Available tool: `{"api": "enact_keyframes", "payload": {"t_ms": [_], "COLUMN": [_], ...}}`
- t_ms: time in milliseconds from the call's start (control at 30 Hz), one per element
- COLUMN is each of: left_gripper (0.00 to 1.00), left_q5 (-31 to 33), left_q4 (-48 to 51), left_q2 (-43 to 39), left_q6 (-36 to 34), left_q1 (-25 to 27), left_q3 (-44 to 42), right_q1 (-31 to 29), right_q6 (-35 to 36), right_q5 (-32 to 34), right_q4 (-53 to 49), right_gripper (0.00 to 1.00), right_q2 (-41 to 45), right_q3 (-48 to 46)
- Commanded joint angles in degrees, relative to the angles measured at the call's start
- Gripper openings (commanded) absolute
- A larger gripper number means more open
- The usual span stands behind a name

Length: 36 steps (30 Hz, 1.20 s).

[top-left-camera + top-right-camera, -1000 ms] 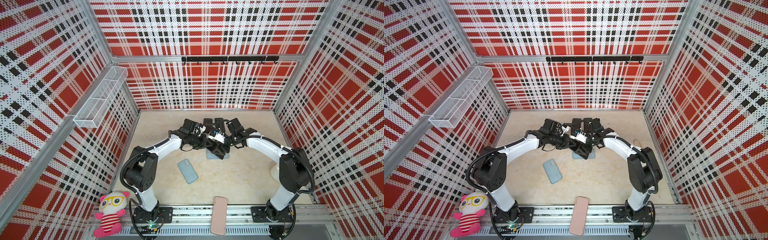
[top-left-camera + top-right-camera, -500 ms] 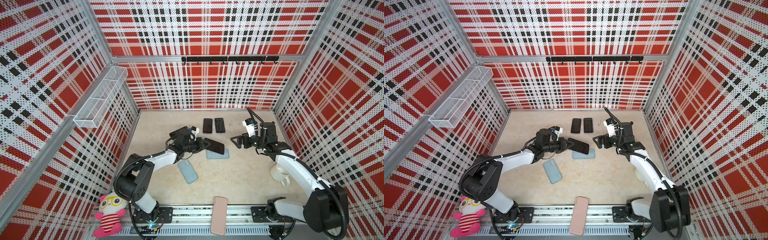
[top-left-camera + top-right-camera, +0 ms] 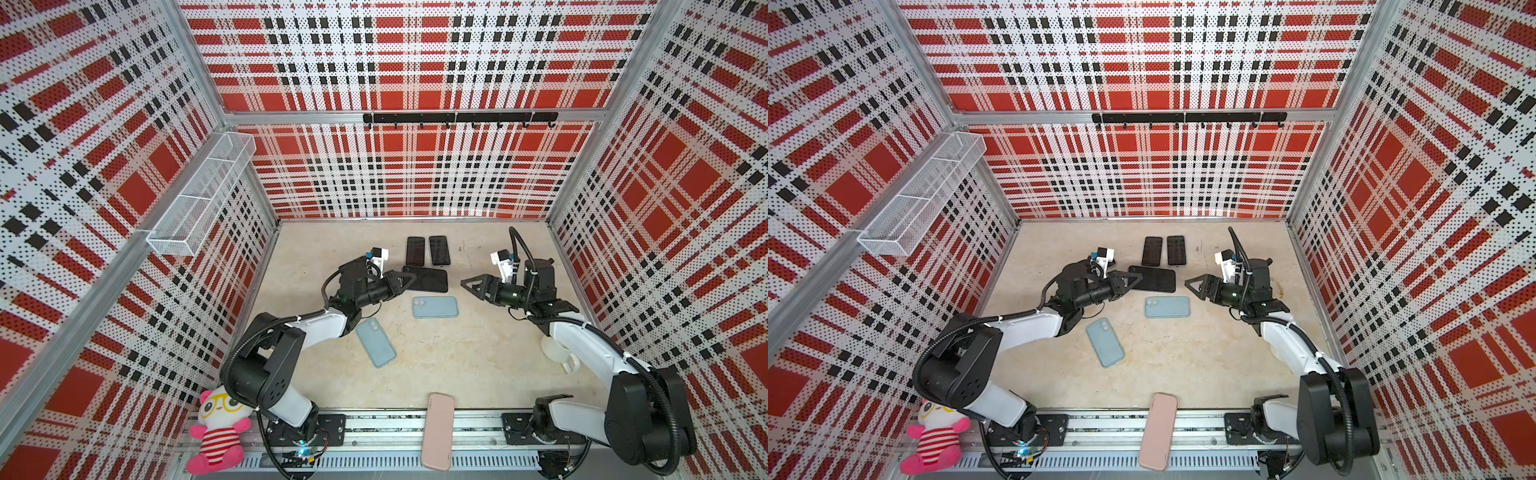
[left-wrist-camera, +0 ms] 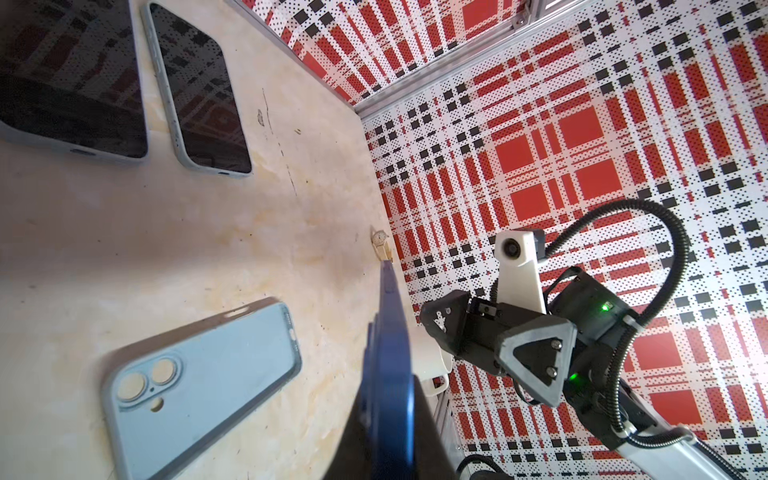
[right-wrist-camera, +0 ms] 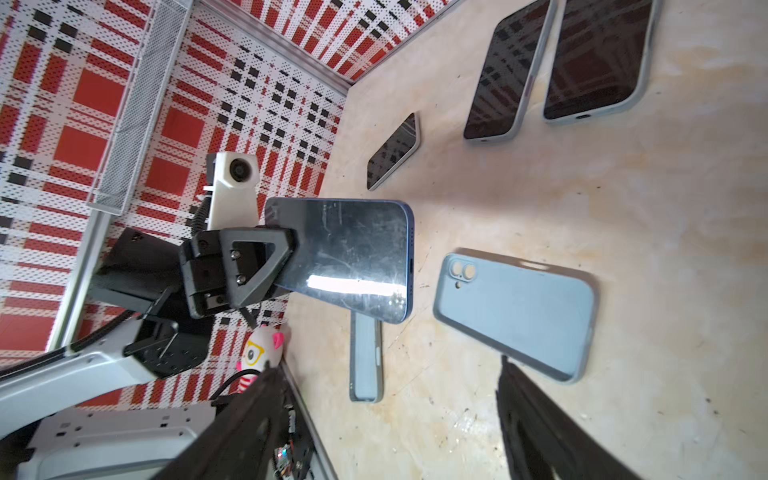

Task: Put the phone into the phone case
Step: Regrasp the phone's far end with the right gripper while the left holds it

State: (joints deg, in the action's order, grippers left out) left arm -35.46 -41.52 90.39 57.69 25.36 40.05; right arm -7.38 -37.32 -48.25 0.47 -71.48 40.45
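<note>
My left gripper (image 3: 404,282) (image 3: 1133,281) (image 4: 390,428) is shut on one end of the phone (image 3: 430,279) (image 3: 1158,279) (image 5: 353,257). The phone has a dark screen and a blue rim and hangs above the floor. In the left wrist view the phone (image 4: 388,365) shows edge-on. A light blue phone case (image 3: 435,306) (image 3: 1167,306) (image 4: 199,386) (image 5: 519,307) lies open side up just in front of it. My right gripper (image 3: 471,286) (image 3: 1196,284) (image 5: 390,415) stands open and empty to the right, apart from both.
A second light blue case (image 3: 375,342) (image 3: 1105,341) lies front left. Two cased phones (image 3: 415,251) (image 3: 439,250) lie at the back, and the right wrist view shows a third dark phone (image 5: 392,151). A pink case (image 3: 436,436) rests on the front rail. A white cup (image 3: 557,351) sits under the right arm.
A second ago both grippers met at the phone over the case. The right gripper has let go, opened and drawn back to the right; the left has kept the phone and pulled it slightly left.
</note>
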Motion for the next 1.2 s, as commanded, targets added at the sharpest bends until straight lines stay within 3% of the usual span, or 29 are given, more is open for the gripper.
{"api": "enact_keyframes", "payload": {"t_ms": [0, 133, 300, 700, 800, 900, 1033, 1167], "left_gripper": [0.0, 0.0, 0.0, 0.0, 0.0, 0.0, 0.0, 0.0], "left_q5": [-3.4, -5.5, -4.8, -5.8, -6.7, -7.3, -6.9, -6.6], "left_q4": [-8.5, -16.3, -15.0, -20.4, -27.5, -33.3, -33.8, -34.1], "left_q2": [-0.8, -0.9, -1.1, -0.6, 2.1, 5.3, 7.8, 9.0], "left_q6": [1.8, 6.9, 6.2, 9.9, 14.7, 19.3, 19.2, 19.3], "left_q1": [-1.0, -1.8, -1.3, -0.1, 0.5, 1.2, 2.5, 2.9], "left_q3": [-1.2, -3.7, -4.8, -6.1, -6.1, -5.7, -4.6, -3.6], "right_q1": [0.2, 0.6, 0.6, 0.7, -0.6, -1.2, -3.7, -5.0], "right_q6": [-2.8, -2.8, -3.8, -7.0, -7.4, -10.2, -11.3, -19.3], "right_q5": [-5.4, -7.0, -8.9, -15.1, -17.3, -18.6, -19.3, -20.8], "right_q4": [3.1, 3.3, 5.9, 14.1, 17.6, 21.7, 24.4, 36.3], "right_gripper": [0.76, 0.65, 0.61, 0.67, 0.65, 0.59, 0.48, 0.37], "right_q2": [-1.2, -2.2, -3.2, -9.8, -11.5, -12.8, -14.5, -16.9], "right_q3": [1.6, 2.7, 2.3, 3.1, 2.4, 1.8, 2.4, 0.9]}}
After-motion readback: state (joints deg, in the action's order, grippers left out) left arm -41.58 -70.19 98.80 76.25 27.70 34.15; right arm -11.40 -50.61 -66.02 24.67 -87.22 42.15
